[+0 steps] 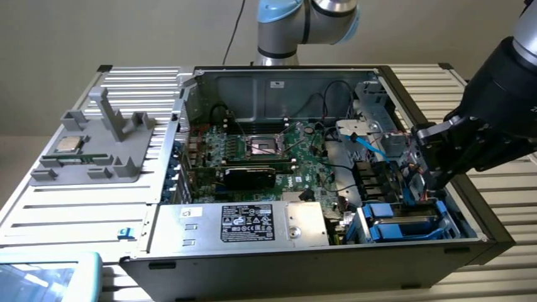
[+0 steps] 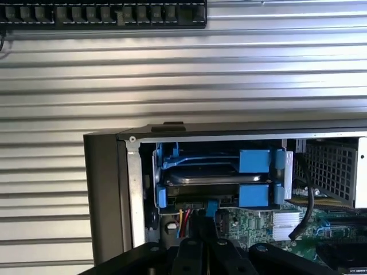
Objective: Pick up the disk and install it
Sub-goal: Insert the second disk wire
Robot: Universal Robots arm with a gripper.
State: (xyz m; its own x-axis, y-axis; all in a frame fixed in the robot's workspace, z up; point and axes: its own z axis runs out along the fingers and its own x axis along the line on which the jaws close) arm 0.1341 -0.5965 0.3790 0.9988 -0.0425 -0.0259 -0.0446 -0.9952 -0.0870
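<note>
The disk (image 1: 404, 222) lies flat in the bay at the near right corner of the open computer case (image 1: 160, 264), silver-grey inside its bright blue frame (image 1: 379, 211). In the wrist view the disk (image 2: 200, 175) sits between two blue frame rails (image 2: 253, 161). My gripper (image 1: 437, 184) hangs just above the bay's far end, by the case's right wall. Its black fingers (image 2: 198, 243) are pressed together with nothing between them, their tips close to the cables and a small blue connector (image 2: 211, 208) beside the disk.
A silver power supply box (image 1: 243, 223) with a black label fills the case's near side, with the motherboard (image 1: 268, 151) behind it. Left of the case stands a grey fixture (image 1: 100, 145) holding a square processor chip (image 1: 71, 145). A blue-framed screen's corner (image 1: 46, 277) shows near left.
</note>
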